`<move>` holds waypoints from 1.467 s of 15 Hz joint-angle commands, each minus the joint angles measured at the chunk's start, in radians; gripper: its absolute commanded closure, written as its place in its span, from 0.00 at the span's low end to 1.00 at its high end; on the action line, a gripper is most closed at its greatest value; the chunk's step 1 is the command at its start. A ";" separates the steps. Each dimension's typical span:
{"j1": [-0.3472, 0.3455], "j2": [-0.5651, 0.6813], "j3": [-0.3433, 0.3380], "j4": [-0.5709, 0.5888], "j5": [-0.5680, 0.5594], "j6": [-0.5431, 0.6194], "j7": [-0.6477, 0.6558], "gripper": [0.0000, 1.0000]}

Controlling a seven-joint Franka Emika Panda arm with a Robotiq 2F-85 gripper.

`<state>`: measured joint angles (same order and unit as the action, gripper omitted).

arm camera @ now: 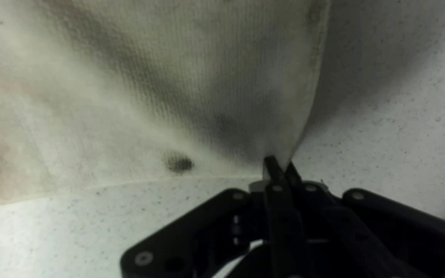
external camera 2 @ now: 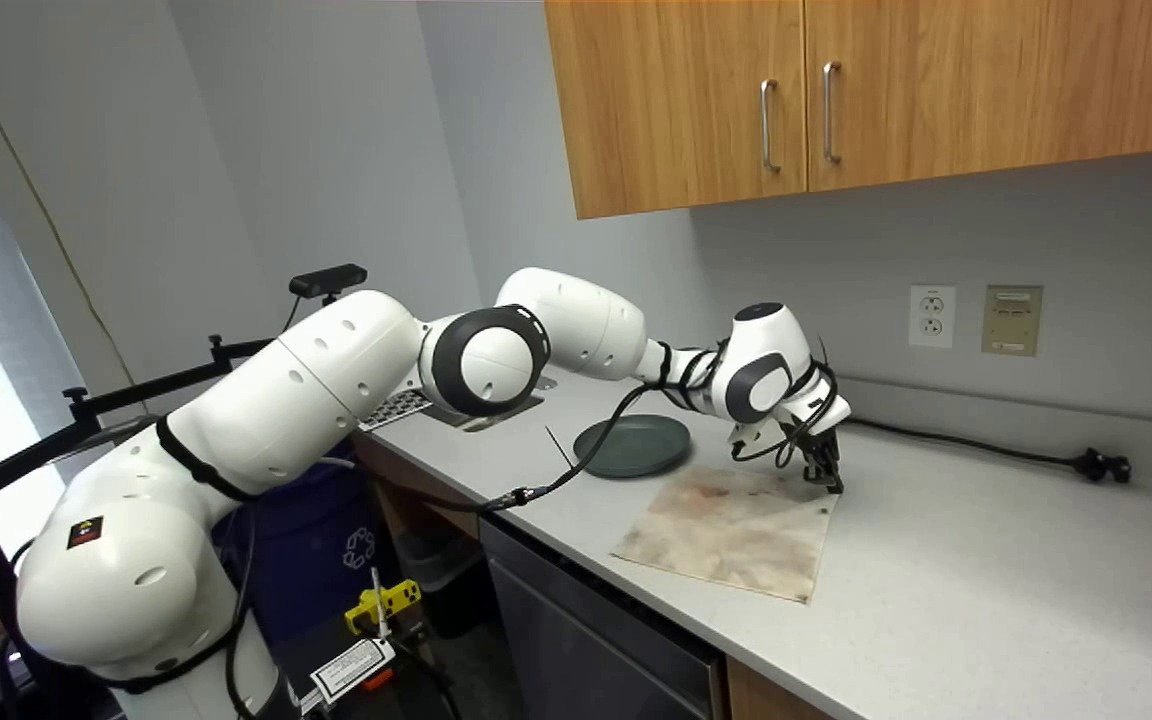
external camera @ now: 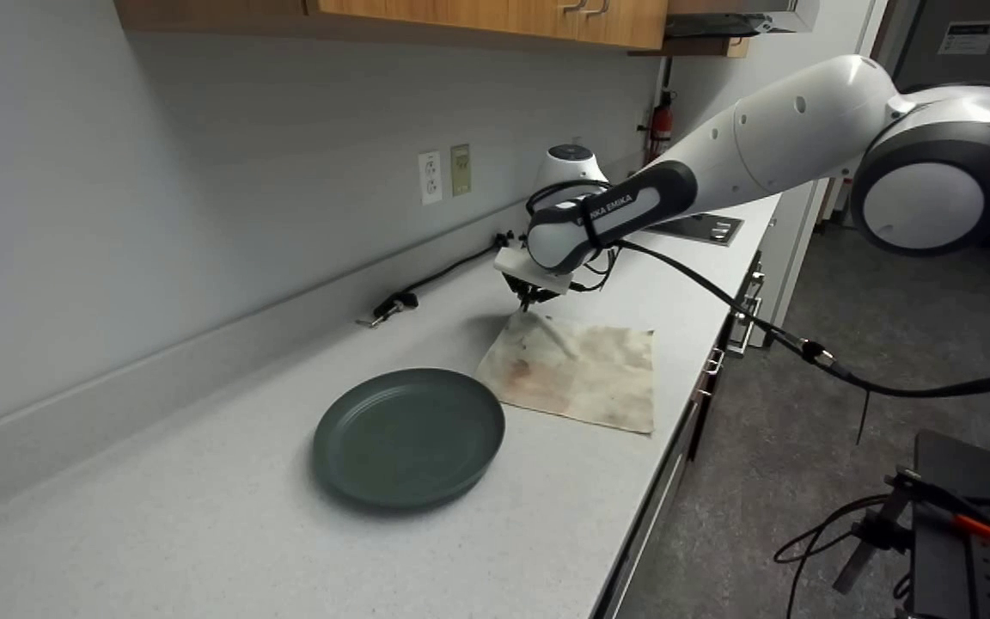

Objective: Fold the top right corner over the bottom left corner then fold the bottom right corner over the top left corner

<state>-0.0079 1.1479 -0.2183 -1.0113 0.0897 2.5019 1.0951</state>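
A thin cream-white cloth with tan blotches lies mostly flat on the counter in both exterior views [external camera: 589, 374] [external camera 2: 736, 530]. In an exterior view its wall-side corner, away from the plate, is at my gripper [external camera: 527, 301]; the gripper is there in an exterior view too [external camera 2: 833, 484]. In the wrist view the cloth [arm camera: 149, 96] narrows to a pinched corner [arm camera: 285, 160] between the fingertips of my gripper [arm camera: 281, 166]. The gripper is shut on that corner. A raised, shaded crease runs from the corner into the cloth. The very tip of the corner is hidden between the fingers.
A round dark green plate [external camera: 409, 438] lies close beside the cloth and also shows in an exterior view [external camera 2: 633, 445]. A black cable with a clamp [external camera: 396, 303] runs along the wall. The counter's front edge [external camera: 675, 438] is near the cloth. Wooden cabinets [external camera 2: 836, 100] hang above.
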 commanded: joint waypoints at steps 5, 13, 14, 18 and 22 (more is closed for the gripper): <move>0.118 -0.098 -0.117 -0.086 -0.162 0.092 0.024 1.00; 0.218 -0.346 -0.157 -0.376 -0.245 0.126 0.023 1.00; 0.227 -0.379 -0.161 -0.417 -0.255 0.127 0.022 1.00; 0.246 -0.505 -0.145 -0.588 -0.285 0.125 0.015 1.00; 0.258 -0.610 -0.129 -0.741 -0.311 0.120 0.016 1.00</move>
<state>0.2351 0.6583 -0.3587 -1.5833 -0.1784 2.5899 1.0969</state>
